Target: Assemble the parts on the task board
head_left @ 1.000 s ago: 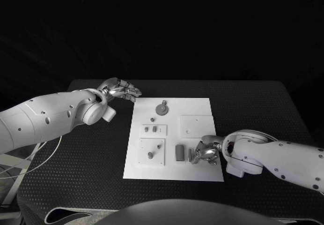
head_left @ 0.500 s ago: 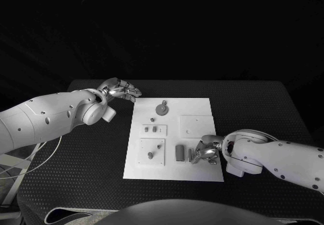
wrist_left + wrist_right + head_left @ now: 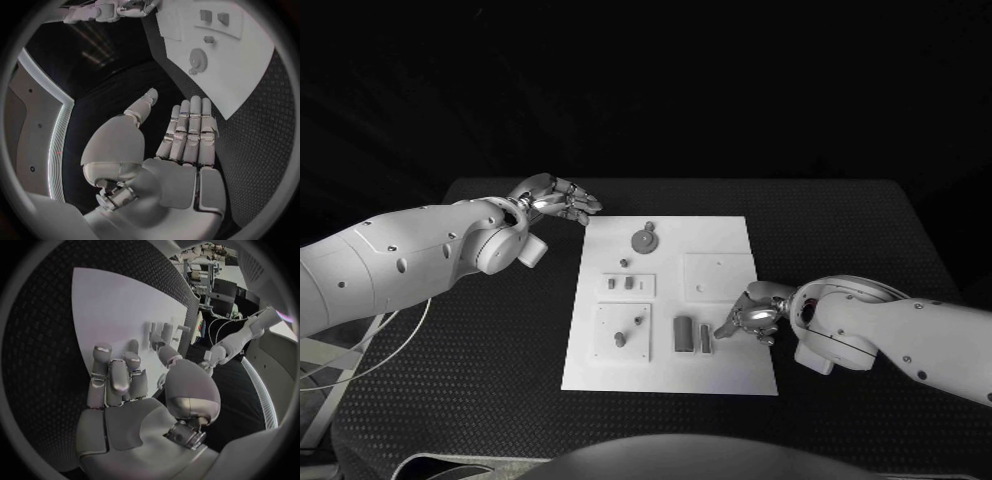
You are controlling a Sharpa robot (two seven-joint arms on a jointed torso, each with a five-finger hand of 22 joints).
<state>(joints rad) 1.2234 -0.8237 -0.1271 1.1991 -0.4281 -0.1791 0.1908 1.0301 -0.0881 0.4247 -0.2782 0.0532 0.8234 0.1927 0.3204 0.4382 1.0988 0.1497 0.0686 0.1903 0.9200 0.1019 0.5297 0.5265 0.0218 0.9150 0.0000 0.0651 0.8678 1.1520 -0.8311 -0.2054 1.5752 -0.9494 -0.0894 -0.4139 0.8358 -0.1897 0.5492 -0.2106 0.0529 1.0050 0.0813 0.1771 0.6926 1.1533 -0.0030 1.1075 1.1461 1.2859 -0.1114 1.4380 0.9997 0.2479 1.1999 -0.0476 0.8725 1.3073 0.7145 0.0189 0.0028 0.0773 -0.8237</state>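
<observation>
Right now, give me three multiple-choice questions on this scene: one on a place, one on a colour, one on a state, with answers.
1. Where is the right robot hand?
A. over the task board's near right part
B. off the table
C. at the board's far left corner

2. What colour is the task board?
A. black
B. white
C. red

3. What is the left robot hand doing?
A. gripping a part
B. pressing the board
C. holding nothing, fingers extended

Answers: 1 A, the head view shows it beside the upright parts there. 2 B, it is pale against the black table. 3 C, its wrist view shows an empty palm.
</observation>
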